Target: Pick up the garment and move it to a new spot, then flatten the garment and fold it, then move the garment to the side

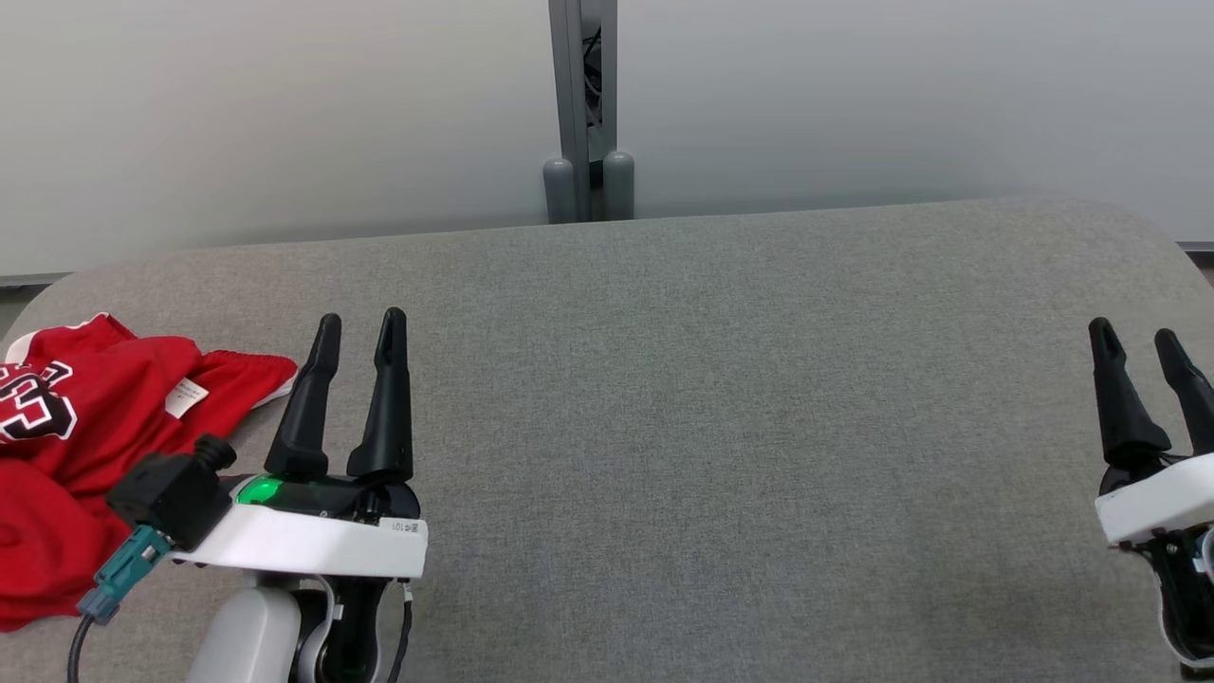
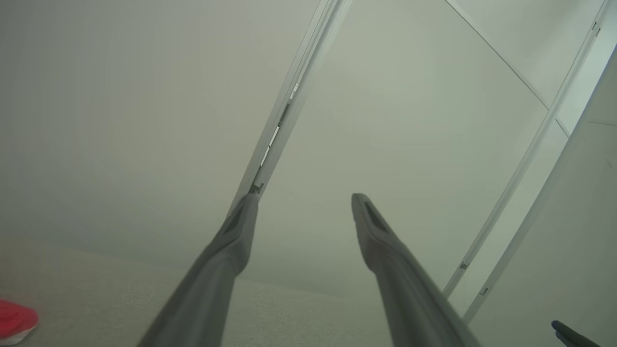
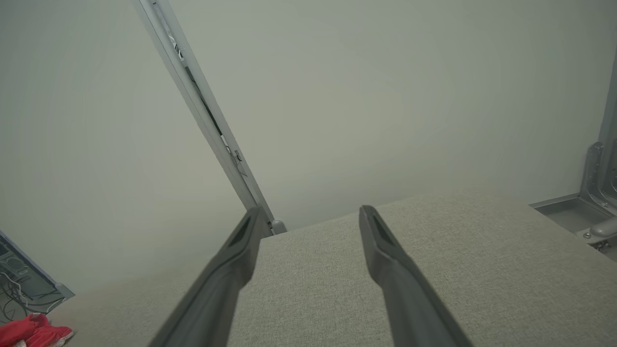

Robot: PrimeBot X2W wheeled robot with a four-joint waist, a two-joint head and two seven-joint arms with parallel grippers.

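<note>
The garment (image 1: 85,446) is a red jersey with white trim and black lettering, crumpled at the table's left edge. A corner of it shows in the left wrist view (image 2: 17,320) and in the right wrist view (image 3: 33,330). My left gripper (image 1: 360,327) hovers just right of the garment, open, with nothing between its fingers (image 2: 231,236). My right gripper (image 1: 1133,337) stands open at the far right of the table, far from the garment, its fingers (image 3: 381,241) bare.
The grey fabric-covered table (image 1: 721,408) spreads wide between the two grippers. Pale wall panels with a grey post (image 1: 580,104) rise behind its far edge. Cables and equipment (image 3: 19,279) sit low at the far left beyond the table.
</note>
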